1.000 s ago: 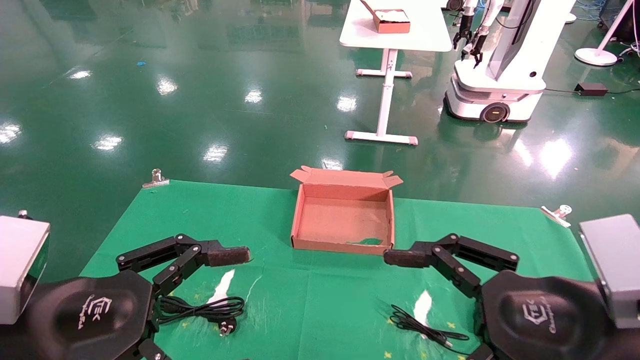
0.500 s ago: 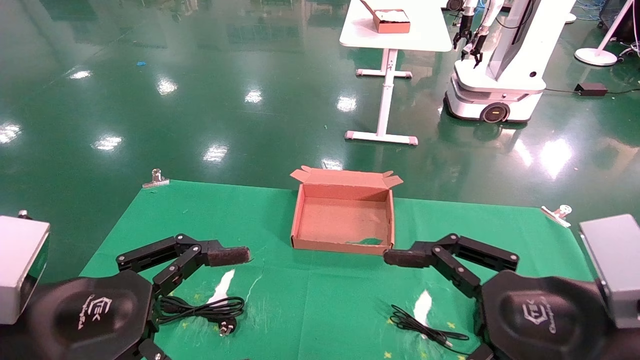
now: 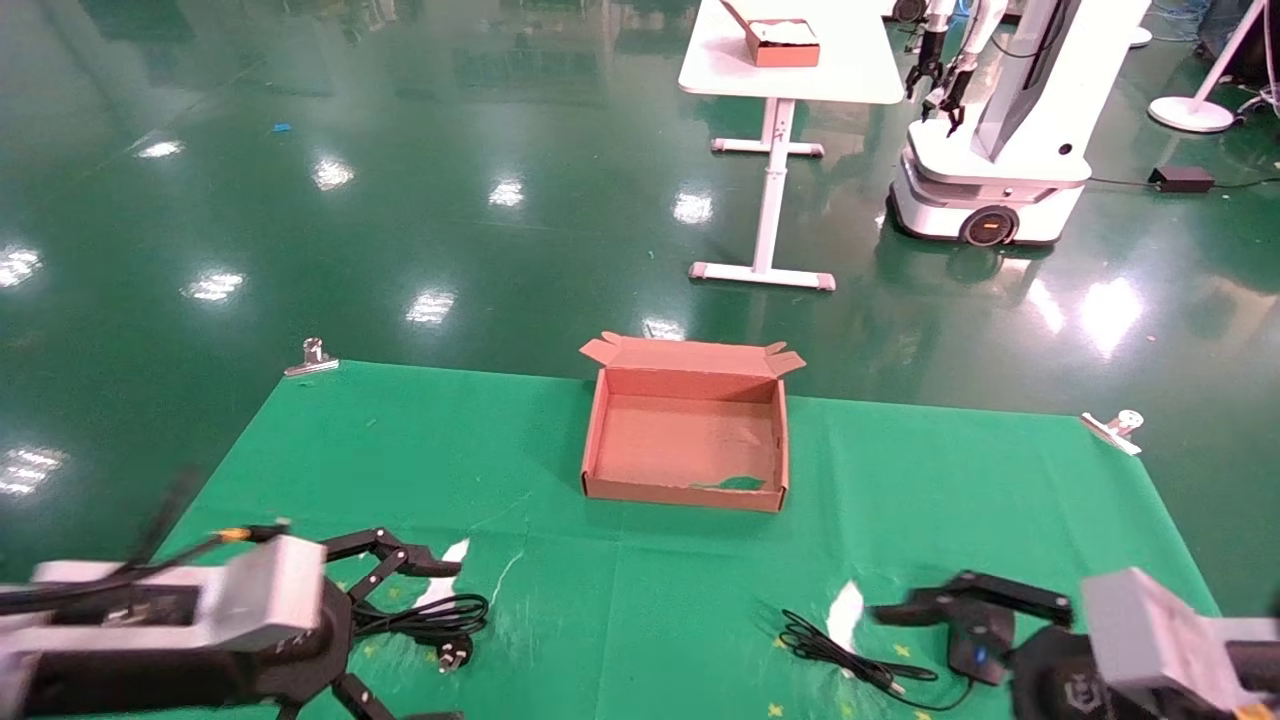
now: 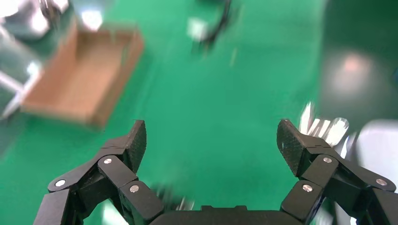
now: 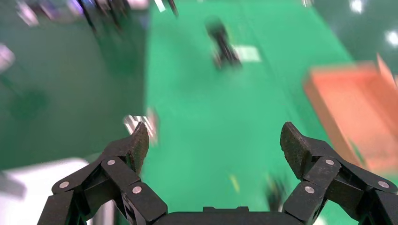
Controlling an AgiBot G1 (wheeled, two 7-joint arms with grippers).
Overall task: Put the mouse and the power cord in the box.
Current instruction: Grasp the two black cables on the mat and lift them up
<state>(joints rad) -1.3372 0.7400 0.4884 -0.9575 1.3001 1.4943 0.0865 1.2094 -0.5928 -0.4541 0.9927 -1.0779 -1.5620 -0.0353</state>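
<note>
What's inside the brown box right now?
Nothing from the table yet. The box shows only its bare cardboard floor with a small green patch near the front wall. The mouse and the power cord lie outside it on the green cloth.

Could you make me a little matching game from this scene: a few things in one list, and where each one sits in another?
Things:
1. power cord
2. mouse
3. box
4. white robot

Places:
A. centre of the green cloth
B. on the floor beyond the table
C. by the left tool
D. by the right tool

Pairs: 1-C, 2-D, 3-A, 4-B
</note>
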